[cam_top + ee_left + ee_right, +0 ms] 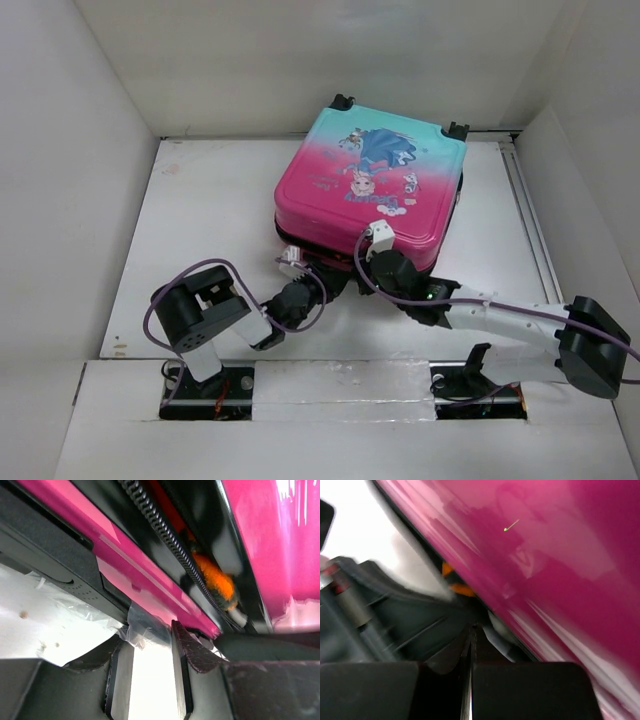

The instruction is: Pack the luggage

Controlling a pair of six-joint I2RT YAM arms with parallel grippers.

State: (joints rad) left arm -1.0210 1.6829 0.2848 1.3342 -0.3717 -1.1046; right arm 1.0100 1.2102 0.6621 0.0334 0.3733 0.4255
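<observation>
White tabletop point(210, 220), boxed in by pale walls point(300, 60), carries the luggage point(370, 180) flat toward one o'clock. At its six o'clock edge the left gripper point(296, 266) stands slightly parted, and the right gripper point(377, 242) is pressed together.

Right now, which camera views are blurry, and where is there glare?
Top external: sharp and evenly lit, with a mild sheen on the luggage. Left wrist: white glare streaks on its pink side, and the near foreground is soft. Right wrist: smeared throughout, with streaked edges.

A white table point(210, 250) sits boxed by white walls point(80, 200), a shiny tape strip point(340, 385) along its near edge.
</observation>
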